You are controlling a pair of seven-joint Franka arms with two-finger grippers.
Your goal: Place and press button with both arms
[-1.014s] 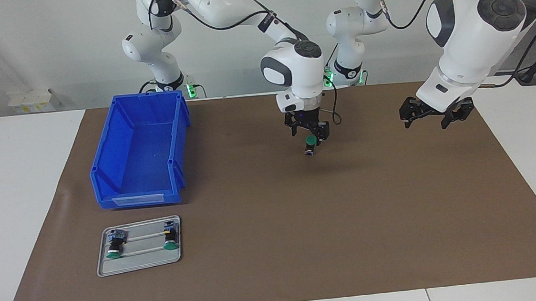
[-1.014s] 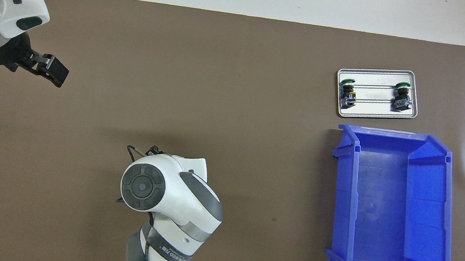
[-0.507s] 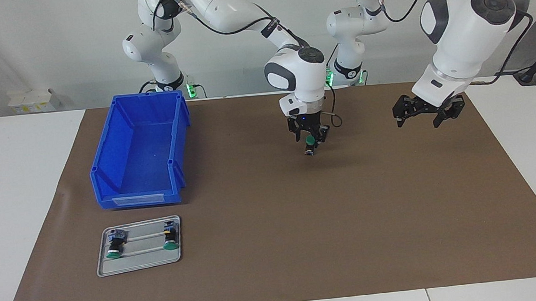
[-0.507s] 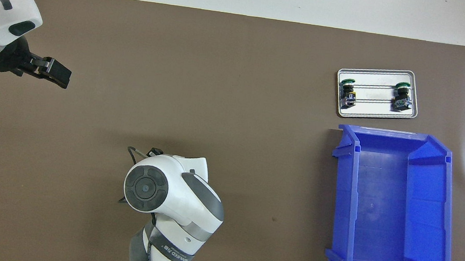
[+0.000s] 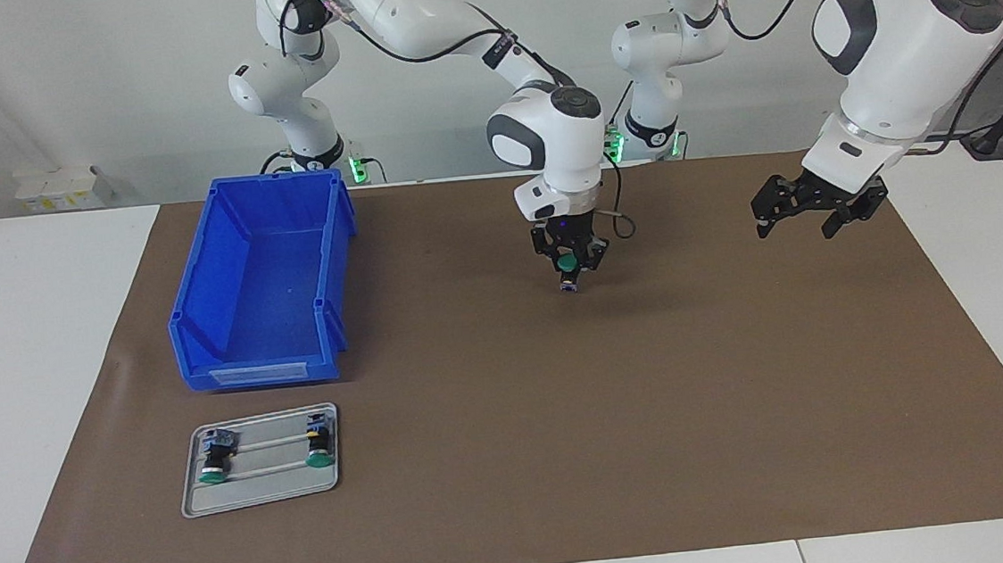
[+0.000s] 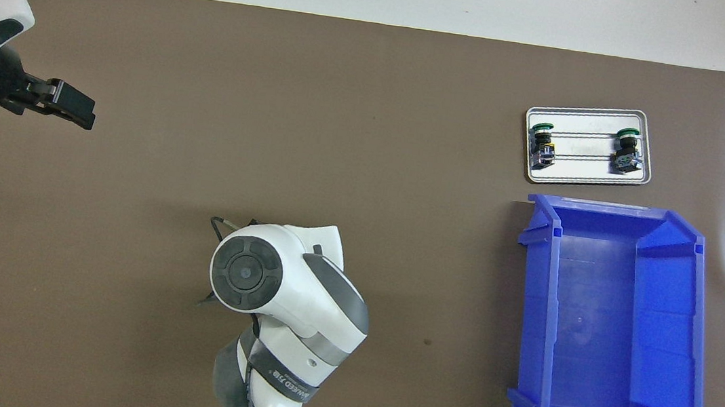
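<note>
In the facing view the button (image 5: 566, 264) stands upright at the middle of the brown mat, green cap up, its foot at or just above the mat. My right gripper (image 5: 568, 258) points straight down and is shut on it, fingers on either side of the cap. In the overhead view the right arm's wrist (image 6: 247, 272) hides both that gripper and the button. My left gripper (image 5: 807, 211) hangs open and empty over the mat at the left arm's end, and its fingertips (image 6: 76, 111) also show from above.
An empty blue bin (image 5: 264, 282) sits at the right arm's end of the mat. Farther from the robots than the bin lies a small metal tray (image 5: 261, 495) with two more green-capped buttons (image 5: 211, 473) (image 5: 319, 458) on it.
The right gripper's fingers closed in around the button and the hand shifted slightly toward the bin. The left gripper swung a little and stayed open.
</note>
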